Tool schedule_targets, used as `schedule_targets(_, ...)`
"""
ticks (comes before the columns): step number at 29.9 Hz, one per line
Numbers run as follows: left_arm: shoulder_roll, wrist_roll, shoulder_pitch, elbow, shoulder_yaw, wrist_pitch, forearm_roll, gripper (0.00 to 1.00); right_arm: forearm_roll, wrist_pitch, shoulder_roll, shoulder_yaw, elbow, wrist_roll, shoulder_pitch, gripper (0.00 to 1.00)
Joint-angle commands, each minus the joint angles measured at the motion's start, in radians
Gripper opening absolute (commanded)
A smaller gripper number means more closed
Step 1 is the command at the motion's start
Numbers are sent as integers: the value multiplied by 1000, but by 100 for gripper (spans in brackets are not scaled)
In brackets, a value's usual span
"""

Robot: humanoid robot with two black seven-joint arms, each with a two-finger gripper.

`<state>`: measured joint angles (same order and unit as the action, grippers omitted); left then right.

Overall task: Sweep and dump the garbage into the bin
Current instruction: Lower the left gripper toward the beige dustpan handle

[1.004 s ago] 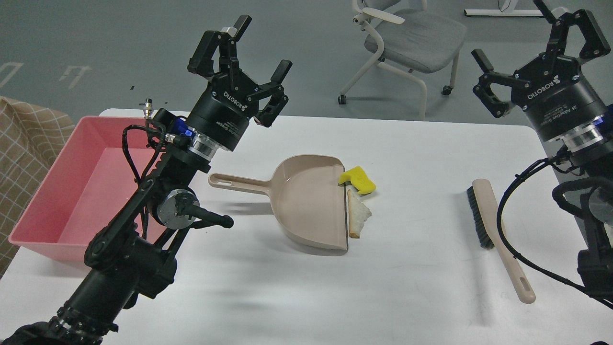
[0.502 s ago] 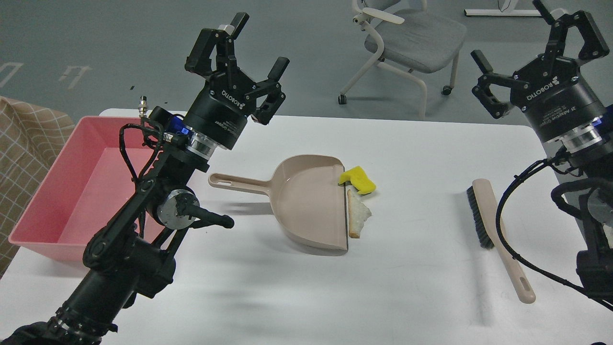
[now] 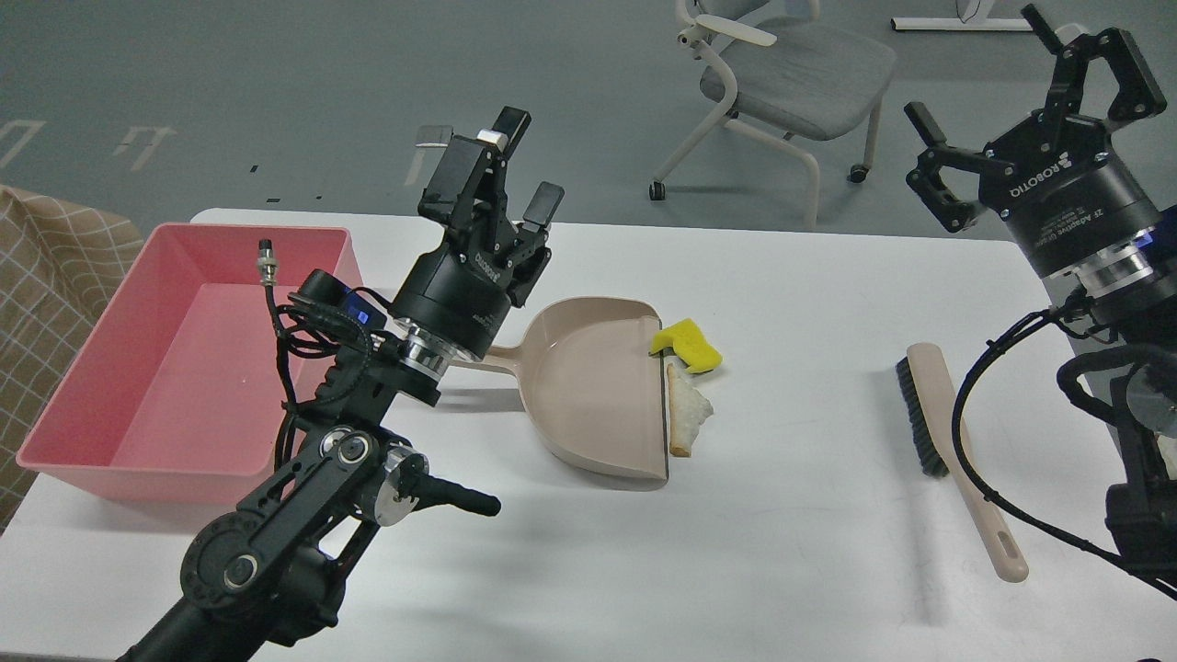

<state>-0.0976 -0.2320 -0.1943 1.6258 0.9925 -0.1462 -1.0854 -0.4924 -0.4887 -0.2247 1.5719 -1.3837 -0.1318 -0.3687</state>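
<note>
Since a moment ago the left arm has swung forward and lower, so the left gripper [image 3: 501, 170] now sits above and just behind the handle end of the dustpan [image 3: 588, 391], where before it was held up nearer the bin [image 3: 55, 363]; the right gripper [image 3: 1021, 106] has hardly shifted. From the head view, taking the dustpan as the landmark: the left gripper's fingers are spread and hold nothing, and the arm's wrist hides most of the handle. The right gripper, well off to the dustpan's right and raised clear of the table [image 3: 782, 552], is also spread wide and empty. The garbage lies right at the dustpan's open lip, the yellow chunk [image 3: 690, 345] touching its far corner and the bread slice [image 3: 688, 416] lying along the edge just outside it (neither is in the pan yet). The brush [image 3: 956, 450] rests untouched well to the dustpan's right, bristles facing the pan. The bin stands to the dustpan's left, beyond the handle, apparently empty. My read is that the step in hand is taking the handle: the gripper should come down squarely over it and close without nudging the pan away from the scraps, keeping the lip flat on the table so the brush can push both pieces in.
</note>
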Motion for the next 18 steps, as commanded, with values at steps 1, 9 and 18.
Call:
schedule_targets(1, -7, 2, 56, 0, -23, -56, -17, 98, 0, 0, -1, 0, 0, 1, 11, 100)
schedule_targets(9, -21, 2, 148, 14, -35, -144, -113, 98, -2, 0, -1, 2, 2, 1, 14, 100)
schedule_targets(18, -25, -1, 220, 75, -43, -147, -122, 98, -2, 0, -1, 10, 2, 1, 16, 100)
